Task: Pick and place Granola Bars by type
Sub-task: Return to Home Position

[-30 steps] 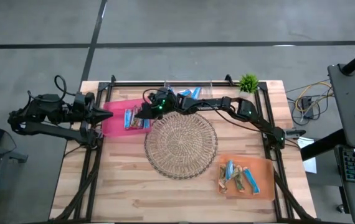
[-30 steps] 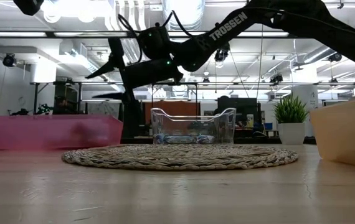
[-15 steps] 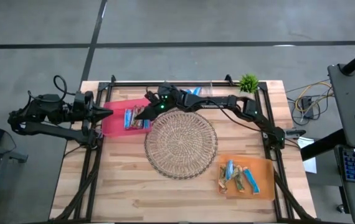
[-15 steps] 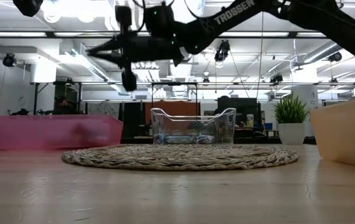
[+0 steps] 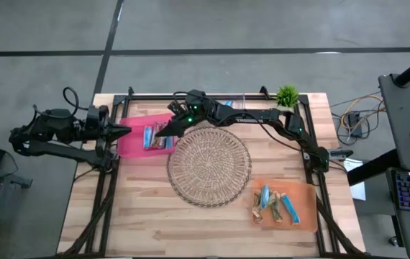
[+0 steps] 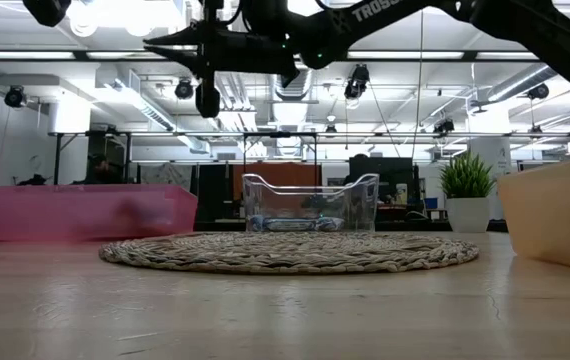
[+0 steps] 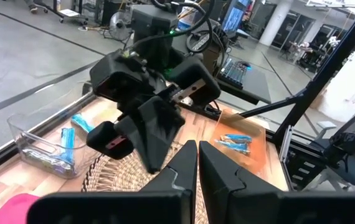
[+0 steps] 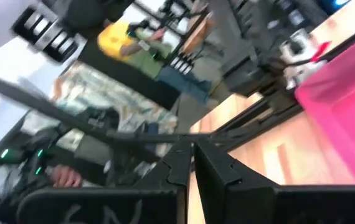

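The left gripper (image 5: 126,130) waits at the table's left edge, fingers pressed together on nothing, its tip just beside the pink bin (image 5: 129,146). In that bin lie bars (image 5: 156,137). The right gripper (image 5: 157,133), fingers also closed and empty, hangs high above the bin's inner side, its arm stretched across the table. The two tips point at each other with only the bin between them, so a sideways swing by either arm could knock them together. The tray (image 5: 208,167) shows no bars, so the sorting looks finished and only the pull-back is left. That path runs over the clear bin (image 5: 244,105), which holds blue bars (image 5: 217,108). If the arm dipped while folding, it could clip the bin's light wall and shove or tip it. The orange bin (image 5: 304,193), with its mixed bars (image 5: 273,205), sits near the right arm's base and could be nudged likewise.
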{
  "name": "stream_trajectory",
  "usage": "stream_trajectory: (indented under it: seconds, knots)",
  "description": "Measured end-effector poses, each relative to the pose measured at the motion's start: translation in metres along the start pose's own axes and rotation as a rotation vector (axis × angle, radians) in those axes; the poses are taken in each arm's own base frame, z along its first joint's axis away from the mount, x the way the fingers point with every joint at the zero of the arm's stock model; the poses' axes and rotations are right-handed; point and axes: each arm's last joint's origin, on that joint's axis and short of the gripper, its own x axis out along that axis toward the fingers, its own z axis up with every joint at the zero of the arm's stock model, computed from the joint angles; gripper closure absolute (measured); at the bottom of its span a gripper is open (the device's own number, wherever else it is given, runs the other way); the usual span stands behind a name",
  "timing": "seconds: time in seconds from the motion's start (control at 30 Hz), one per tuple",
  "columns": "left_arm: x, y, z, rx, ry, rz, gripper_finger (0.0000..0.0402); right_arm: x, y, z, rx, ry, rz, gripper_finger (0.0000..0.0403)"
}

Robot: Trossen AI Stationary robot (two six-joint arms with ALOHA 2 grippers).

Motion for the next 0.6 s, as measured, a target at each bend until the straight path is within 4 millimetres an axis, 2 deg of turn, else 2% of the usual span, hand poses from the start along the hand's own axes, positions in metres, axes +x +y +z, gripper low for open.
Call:
stream_trajectory:
  seconds: [0.17, 0.23, 0.4, 0.6]
  knots:
    - [0.002, 0.0, 0.0, 0.002, 0.006, 0.003, 0.0401, -0.001, 0.003, 0.0, 0.002, 0.037, 0.028, 0.039]
    - [0.003, -0.001, 0.0, 0.009, 0.009, 0.011, 0.0401, -0.002, 0.01, 0.0, -0.035, 0.042, 0.044, 0.039]
    - [0.007, -0.001, 0.0, 0.055, 0.007, 0.057, 0.0401, -0.015, 0.049, 0.007, -0.207, 0.094, 0.166, 0.039]
    - [0.008, -0.001, 0.0, 0.063, 0.011, 0.059, 0.0401, -0.045, 0.106, 0.017, -0.326, 0.124, 0.292, 0.039]
